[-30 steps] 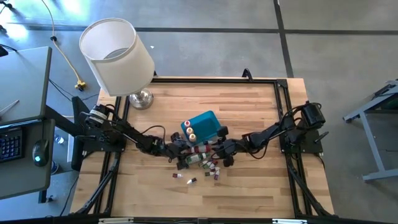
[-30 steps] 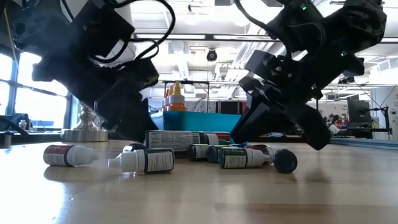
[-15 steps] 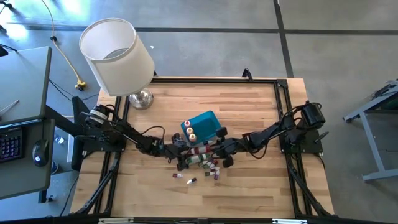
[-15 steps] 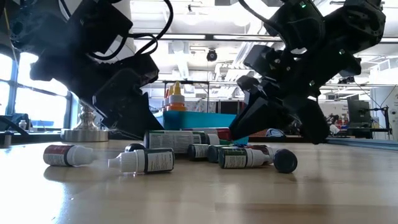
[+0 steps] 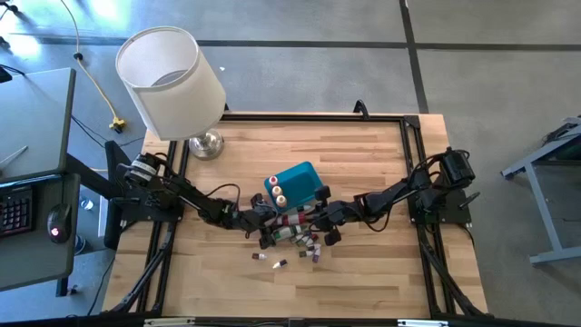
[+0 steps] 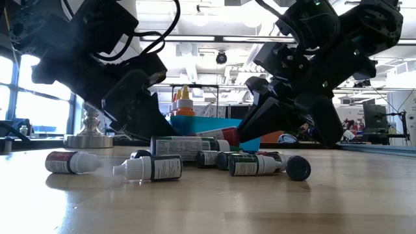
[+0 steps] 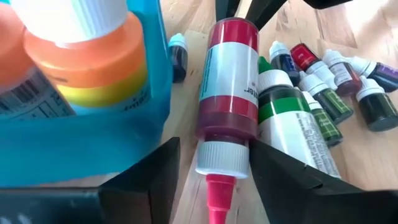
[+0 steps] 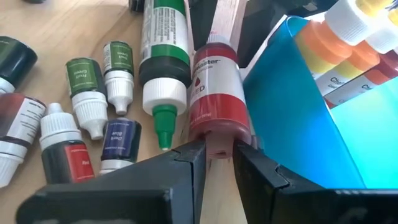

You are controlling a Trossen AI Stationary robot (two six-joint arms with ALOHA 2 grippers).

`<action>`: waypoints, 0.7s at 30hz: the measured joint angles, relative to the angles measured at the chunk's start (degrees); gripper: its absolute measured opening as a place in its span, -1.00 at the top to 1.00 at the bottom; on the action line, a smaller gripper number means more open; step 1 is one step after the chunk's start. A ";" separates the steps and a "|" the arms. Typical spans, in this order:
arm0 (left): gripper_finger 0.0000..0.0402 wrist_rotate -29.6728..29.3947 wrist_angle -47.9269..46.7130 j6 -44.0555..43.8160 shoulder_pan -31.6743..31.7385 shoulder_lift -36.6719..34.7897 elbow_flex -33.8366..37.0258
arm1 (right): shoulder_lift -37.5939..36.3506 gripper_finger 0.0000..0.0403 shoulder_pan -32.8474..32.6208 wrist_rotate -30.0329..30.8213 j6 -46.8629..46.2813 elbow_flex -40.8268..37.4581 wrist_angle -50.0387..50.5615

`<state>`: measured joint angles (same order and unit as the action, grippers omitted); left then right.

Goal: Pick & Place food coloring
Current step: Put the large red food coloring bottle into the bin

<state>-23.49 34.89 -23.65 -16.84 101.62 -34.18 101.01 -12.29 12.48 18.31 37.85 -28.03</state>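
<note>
- Between the fingers of the left gripper [image 7: 208, 180], close beside the teal bin [image 7: 93, 124], lies a large red bottle [image 7: 229, 93]; its white cap and red nozzle sit in the gap, and the jaws stand apart on either side of the cap. Whether they press on it cannot be told.
- At the opposite end of that same red bottle, the right gripper [image 8: 214, 162] has its jaws nearly closed, with only a narrow gap, against the bottle's base. A firm grip cannot be confirmed.
- Beside the red bottle, on the side away from the bin, lies a large green bottle [image 8: 163, 56] with a white collar and green nozzle, parallel to it and touching or almost touching.
- Beyond the green bottle, farther from the bin, small bottles [image 8: 87, 93] of food coloring lie scattered on the desk [image 5: 363, 154]: dark green, red and blue ones with white caps, most on their sides.
- Inside the bin stand orange and yellow bottles [image 7: 81, 56] with white caps, upright.
- From above, both arms meet just in front of the bin, the left gripper [image 5: 263, 218] on its left and the right gripper [image 5: 320, 216] on its right, with the pile [image 5: 295, 238] just below them.
- Well away from the bin, at the desk's far left corner, stands a lamp [image 5: 172, 82] with a white shade.
</note>
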 joint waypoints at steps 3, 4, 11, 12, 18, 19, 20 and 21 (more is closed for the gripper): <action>0.06 0.21 -0.03 0.96 0.01 0.00 -0.02 | 0.00 0.63 0.00 -0.01 0.00 0.02 0.04; 0.08 0.34 -0.02 0.97 0.00 0.00 -0.04 | 0.00 0.63 -0.02 0.00 0.00 0.02 0.08; 0.35 2.04 -0.39 0.93 0.02 -0.01 -0.11 | 0.00 0.63 -0.02 0.02 0.00 0.09 0.17; 0.38 2.16 -0.54 0.91 0.02 -0.02 -0.11 | 0.00 0.63 -0.02 0.14 0.02 0.11 0.28; 0.46 2.15 -1.70 -0.47 -0.04 -0.15 -0.21 | -1.34 0.63 -0.86 3.65 3.21 0.13 5.63; 0.46 2.16 -1.70 -0.57 -0.04 -0.23 -0.21 | -1.90 0.63 -1.26 4.70 3.19 0.13 6.64; 0.46 2.23 -2.03 -0.58 -0.04 -0.56 -0.20 | -2.65 0.63 -1.74 5.60 3.20 0.13 7.75; 0.46 2.25 -2.40 -0.52 -0.06 -1.00 -0.16 | -3.48 0.63 -2.20 6.49 3.21 0.13 8.68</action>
<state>-21.23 32.49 -24.16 -16.90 100.62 -34.33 97.54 -14.50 18.97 21.52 37.98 -19.35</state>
